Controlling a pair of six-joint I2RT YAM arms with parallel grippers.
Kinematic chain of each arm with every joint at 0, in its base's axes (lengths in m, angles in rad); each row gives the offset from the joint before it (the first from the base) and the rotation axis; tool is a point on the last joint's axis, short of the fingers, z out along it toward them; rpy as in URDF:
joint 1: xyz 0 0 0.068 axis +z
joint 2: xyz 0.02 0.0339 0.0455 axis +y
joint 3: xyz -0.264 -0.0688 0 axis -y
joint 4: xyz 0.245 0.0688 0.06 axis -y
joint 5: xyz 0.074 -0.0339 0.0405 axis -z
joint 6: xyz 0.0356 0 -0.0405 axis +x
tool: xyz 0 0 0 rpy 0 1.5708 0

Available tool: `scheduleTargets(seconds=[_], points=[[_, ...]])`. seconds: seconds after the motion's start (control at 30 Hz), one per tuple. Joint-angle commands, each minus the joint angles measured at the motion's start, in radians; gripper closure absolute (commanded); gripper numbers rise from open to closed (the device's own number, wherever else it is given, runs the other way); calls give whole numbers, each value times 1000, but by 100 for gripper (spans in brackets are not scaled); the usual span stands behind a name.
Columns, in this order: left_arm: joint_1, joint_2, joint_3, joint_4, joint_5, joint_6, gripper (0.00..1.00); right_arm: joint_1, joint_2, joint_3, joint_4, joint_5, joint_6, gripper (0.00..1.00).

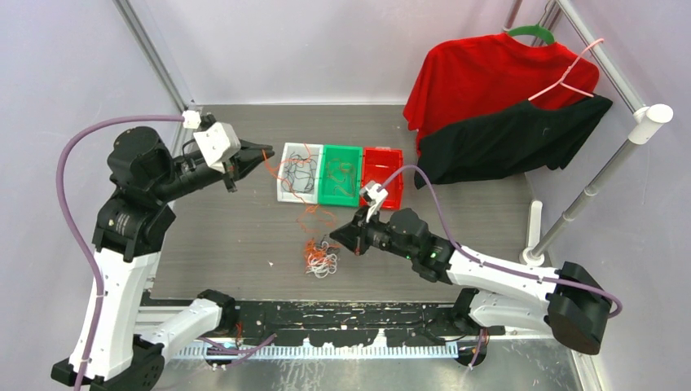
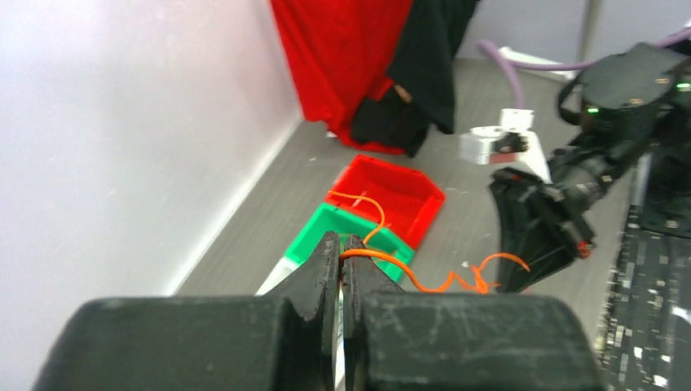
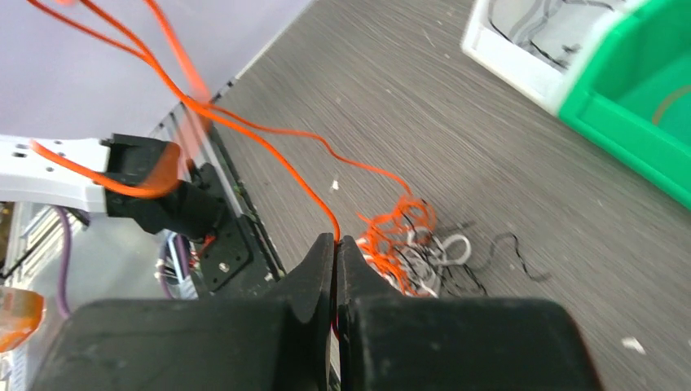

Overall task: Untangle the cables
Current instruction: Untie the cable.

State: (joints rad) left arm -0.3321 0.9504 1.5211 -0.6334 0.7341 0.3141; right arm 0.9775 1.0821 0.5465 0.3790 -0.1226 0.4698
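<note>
Top view, left gripper [image 1: 259,153]: it is raised beside the white bin [image 1: 287,194], with an orange cable [image 1: 270,163] strung from its tips down toward the table.
Top view, tangle [image 1: 320,257]: orange, white and black cords are heaped on the table [image 1: 212,236], near the front of the bins. Dark cords are seen lying in the white bin.
Top view, right gripper [image 1: 338,236]: it is held low, just beside the tangle.
Left wrist view, grip: the jaws are pressed together and the orange cable is pinched at the tips. From there it trails past the green bin [image 2: 326,224] and the red bin [image 2: 391,191].
Right wrist view, grip: the jaws are closed tight with an orange strand caught at the tips. It is probably the same cable, though that cannot be traced for certain.
Risk, slip: so thin a cord may be pulled out of either pinch if it is drawn taut.
Risk, knot: if both ends are hauled apart, the heap could be cinched tighter or dragged whole across the table.
Risk, snag: slack loops could be caught on a bin rim.
</note>
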Motion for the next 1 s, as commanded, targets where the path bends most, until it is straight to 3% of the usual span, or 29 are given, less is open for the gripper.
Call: scheduleTargets(seconds=[0.0,0.3,0.5,0.7,0.77,0.87,0.97], points=[[-3,-45,-7,81,-191,69,100,-7,-58,-64,-43,85,-12,99],[-3,-57,-15,268,-385,42,100,-7,-72,-74,-189,252,6,99],[-3,-55,-14,304,-404,24,100,-7,-51,-41,-316,397,7,99],[-2,-48,-18,309,-338,-9,100,-7,-86,-54,-257,334,7,99],[-3,-43,-12,333,-332,-29,100,-7,-98,-33,-269,305,-20,92],[-3,-33,7,364,-305,-45,100,-7,-129,-1,-286,273,-48,64],[-3,-4,48,373,-282,-60,100,-7,-180,37,-291,276,-83,46]])
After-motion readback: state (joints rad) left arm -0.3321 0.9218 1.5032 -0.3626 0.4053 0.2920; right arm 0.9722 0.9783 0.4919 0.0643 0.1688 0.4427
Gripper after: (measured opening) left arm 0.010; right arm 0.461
